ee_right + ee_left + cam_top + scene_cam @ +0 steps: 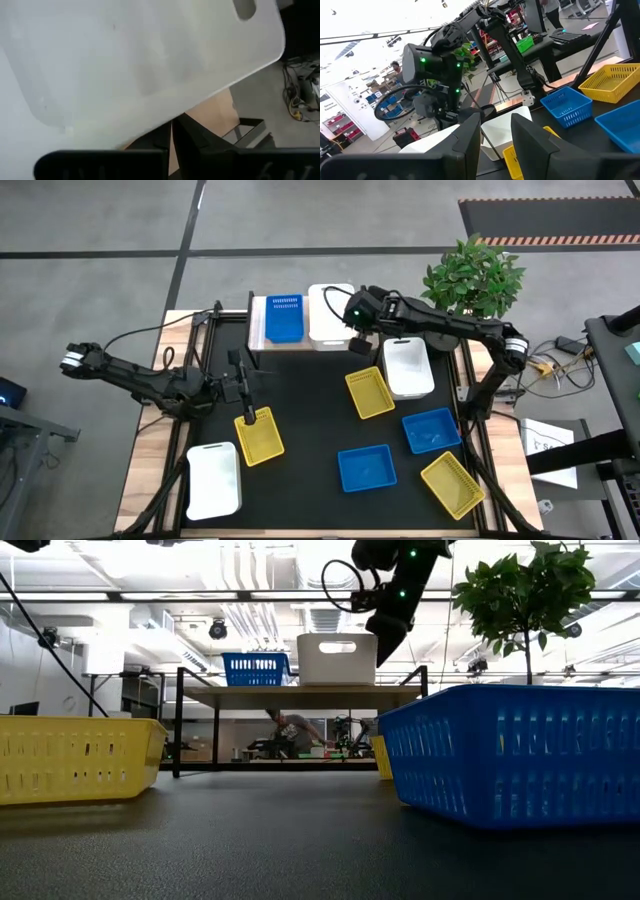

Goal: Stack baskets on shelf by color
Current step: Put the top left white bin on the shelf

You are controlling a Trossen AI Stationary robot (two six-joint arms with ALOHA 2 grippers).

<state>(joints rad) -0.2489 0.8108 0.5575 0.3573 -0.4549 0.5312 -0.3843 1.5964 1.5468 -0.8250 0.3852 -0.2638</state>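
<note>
Up on the shelf [258, 308], blue basket [284, 318] beside white basket [327, 315], both empty; right claw [357, 346] shut on the white basket's edge.

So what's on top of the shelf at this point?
The shelf carries one blue basket and one white basket side by side. The right gripper is at the white basket's edge. Whether the baskets hold anything isn't visible.

One camera looks straight down on me; one sits level on my table, both catching the light wooden plank-topped shelf [300, 340] [300, 696].
</note>
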